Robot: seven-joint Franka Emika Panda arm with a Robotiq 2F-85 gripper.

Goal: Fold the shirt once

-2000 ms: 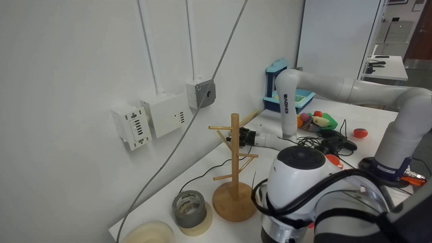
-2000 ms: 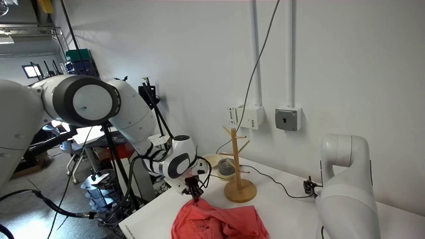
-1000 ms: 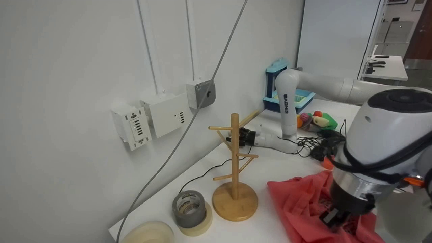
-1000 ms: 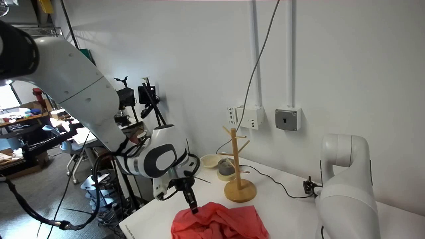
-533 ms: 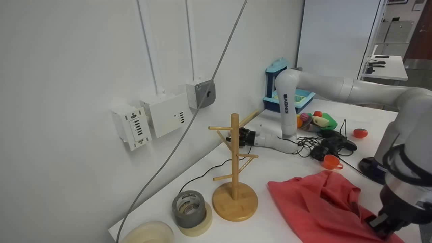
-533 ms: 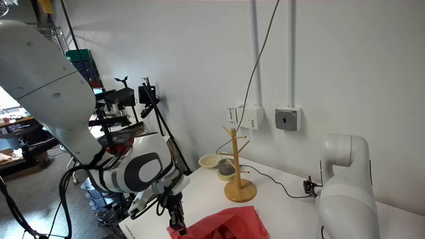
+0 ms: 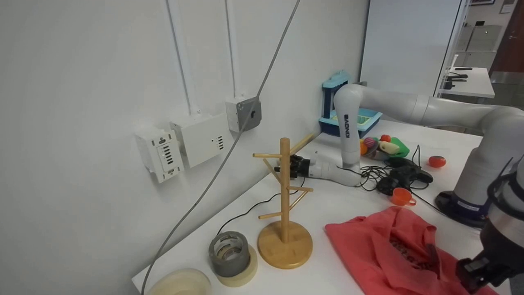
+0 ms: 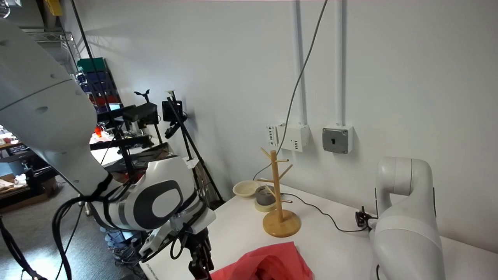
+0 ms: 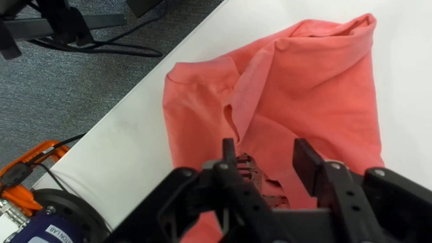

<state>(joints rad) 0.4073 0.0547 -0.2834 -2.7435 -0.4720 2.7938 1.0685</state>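
The coral-red shirt [image 7: 380, 250] lies rumpled on the white table, with part of its dark print showing among the folds. It also shows in an exterior view [image 8: 268, 260], cut off by the lower edge, and in the wrist view [image 9: 320, 84], where a layer overlaps in the middle and the far edge is turned over. My gripper [image 9: 264, 141] is open, its fingers apart with nothing held between them, over the print. In both exterior views the gripper [image 7: 470, 276] [image 8: 200, 272] is raised above the shirt's near-side end. The fingertips do not touch the cloth.
A wooden peg stand [image 7: 285, 246], tape rolls [image 7: 230, 256] and a pale bowl [image 7: 180, 282] stand beyond the shirt. An orange cup [image 7: 402, 197], a black controller [image 7: 405, 177] and a second white arm [image 7: 470, 176] are beside it. The table edge [image 9: 118, 104] runs close by.
My gripper has moved from the shirt's side near the stand across to its opposite end. Cloth at that end shifted with it, and more of the dark print shows than half a second ago.
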